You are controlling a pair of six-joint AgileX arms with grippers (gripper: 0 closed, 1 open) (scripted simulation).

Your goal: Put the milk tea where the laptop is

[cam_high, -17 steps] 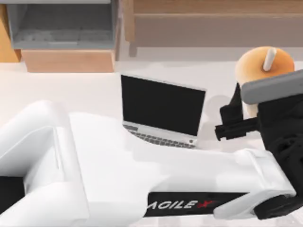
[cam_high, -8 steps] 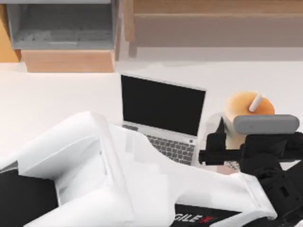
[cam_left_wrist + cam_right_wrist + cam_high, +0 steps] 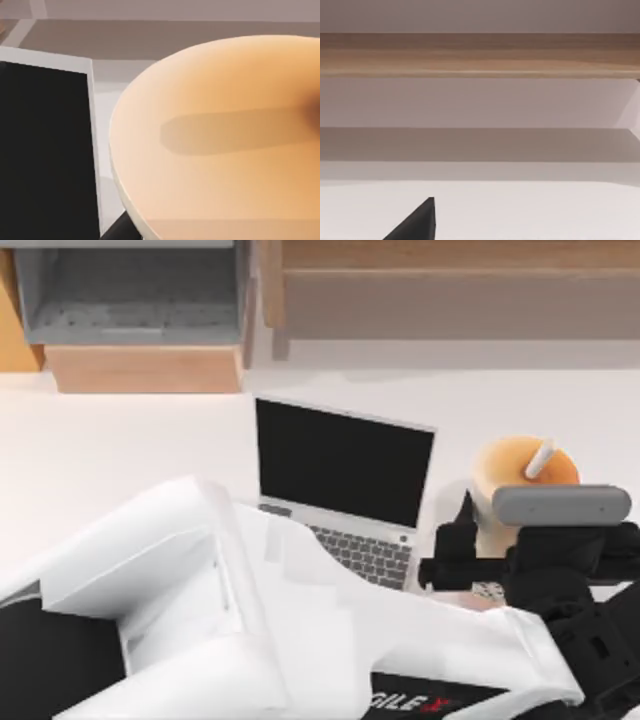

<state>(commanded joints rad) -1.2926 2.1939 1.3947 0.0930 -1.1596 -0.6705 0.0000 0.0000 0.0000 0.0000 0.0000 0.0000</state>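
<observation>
One partial "GILE" arm (image 3: 300, 640) marking.

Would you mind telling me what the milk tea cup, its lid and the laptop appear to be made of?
The milk tea: its cup wall looks like opaque plastic, since no drink shows through it. Its lid is matte orange, probably plastic. The laptop has a silver, metal-looking body and a glossy black screen, likely glass.

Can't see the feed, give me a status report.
Left gripper jaws shut on milk tea. Cup beside laptop, right side. Right arm idle. Nothing blocking.
</observation>
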